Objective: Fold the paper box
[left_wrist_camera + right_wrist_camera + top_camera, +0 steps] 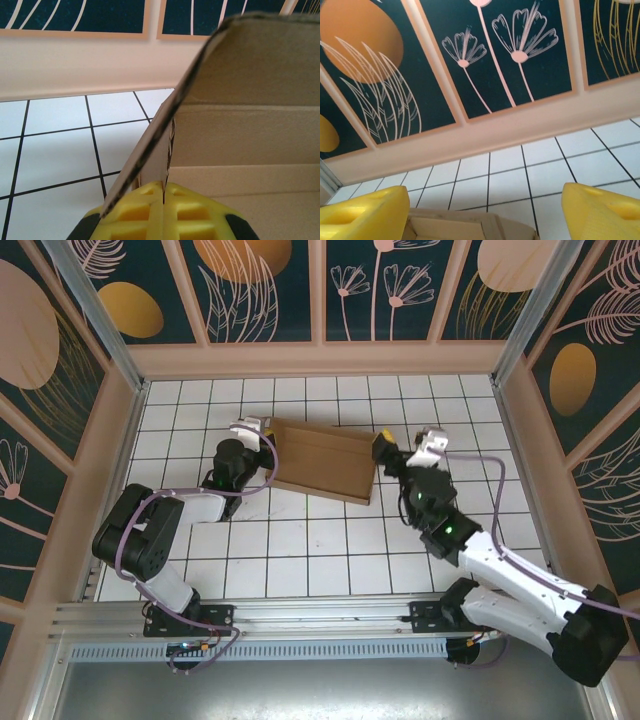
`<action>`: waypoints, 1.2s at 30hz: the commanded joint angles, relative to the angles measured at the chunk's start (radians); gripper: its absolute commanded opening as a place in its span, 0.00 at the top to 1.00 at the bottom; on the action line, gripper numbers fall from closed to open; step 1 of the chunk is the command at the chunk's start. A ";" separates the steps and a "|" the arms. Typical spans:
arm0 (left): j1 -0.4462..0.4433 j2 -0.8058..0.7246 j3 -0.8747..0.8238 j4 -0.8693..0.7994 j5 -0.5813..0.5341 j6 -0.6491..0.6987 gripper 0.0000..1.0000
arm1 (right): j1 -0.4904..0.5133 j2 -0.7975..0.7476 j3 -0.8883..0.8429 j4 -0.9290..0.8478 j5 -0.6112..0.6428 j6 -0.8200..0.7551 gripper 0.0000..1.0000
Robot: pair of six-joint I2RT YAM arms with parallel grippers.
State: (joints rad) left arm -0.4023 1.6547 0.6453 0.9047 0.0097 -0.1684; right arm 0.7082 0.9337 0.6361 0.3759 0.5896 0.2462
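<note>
The left gripper [164, 195] pinches a raised wall of the paper box [322, 462] — the right gripper [383, 443], fingers [365, 212] spread wide, holds nothing at the opposite end — on the tiled table [300, 550].

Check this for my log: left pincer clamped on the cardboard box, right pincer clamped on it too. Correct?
No: the right pincer stands wide open by the paper box, as the right wrist view shows. The left pincer is clamped on it.
</note>
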 commanded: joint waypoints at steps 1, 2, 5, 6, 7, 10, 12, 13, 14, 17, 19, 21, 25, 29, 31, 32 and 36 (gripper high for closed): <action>-0.006 0.013 0.002 -0.039 0.005 0.013 1.00 | -0.134 0.108 0.234 -0.319 -0.155 0.118 0.20; -0.006 0.013 0.001 -0.037 0.005 0.012 1.00 | -0.155 0.162 0.300 -0.388 -0.203 0.135 0.20; -0.006 0.013 -0.003 -0.037 0.011 0.007 1.00 | -0.202 0.343 0.484 -0.546 -0.221 0.110 0.19; -0.006 0.009 -0.005 -0.041 0.015 0.006 1.00 | -0.200 0.403 0.542 -0.584 -0.206 0.097 0.19; -0.006 0.004 -0.008 -0.040 0.016 0.004 1.00 | -0.199 0.454 0.591 -0.611 -0.206 0.081 0.19; -0.006 -0.007 -0.018 -0.045 0.015 0.006 0.94 | -0.186 0.557 0.681 -0.624 -0.209 0.053 0.18; -0.006 -0.014 -0.019 -0.057 0.011 0.006 0.93 | -0.181 0.599 0.706 -0.615 -0.219 0.045 0.18; -0.005 -0.016 -0.021 -0.062 0.013 0.003 0.92 | -0.181 0.618 0.712 -0.610 -0.230 0.044 0.18; -0.006 -0.019 -0.023 -0.062 0.015 0.000 0.90 | -0.181 0.632 0.714 -0.607 -0.239 0.044 0.18; -0.006 -0.032 -0.038 -0.059 0.019 -0.010 0.86 | -0.177 0.669 0.712 -0.596 -0.266 0.041 0.18; -0.006 -0.049 -0.041 -0.072 0.016 -0.019 0.79 | -0.174 0.686 0.710 -0.597 -0.271 0.041 0.18; -0.006 -0.076 -0.039 -0.105 0.012 -0.028 0.70 | -0.174 0.697 0.707 -0.600 -0.272 0.046 0.18; -0.006 -0.152 -0.072 -0.144 0.013 -0.041 0.62 | -0.173 0.702 0.687 -0.585 -0.279 0.057 0.18; -0.006 -0.246 -0.124 -0.184 -0.014 -0.044 0.55 | -0.170 0.706 0.673 -0.577 -0.300 0.062 0.18; -0.007 -0.292 -0.136 -0.223 -0.031 -0.051 0.55 | -0.167 0.707 0.665 -0.576 -0.310 0.066 0.19; -0.006 -0.314 -0.138 -0.238 -0.037 -0.059 0.55 | -0.167 0.705 0.660 -0.576 -0.313 0.069 0.19; -0.006 -0.378 -0.129 -0.282 -0.055 -0.079 0.44 | -0.167 0.704 0.641 -0.574 -0.319 0.084 0.20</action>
State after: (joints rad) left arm -0.4023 1.3106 0.5125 0.6743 -0.0174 -0.2222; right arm 0.5327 1.6249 1.2995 -0.2070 0.2859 0.3050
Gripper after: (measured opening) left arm 0.541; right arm 0.799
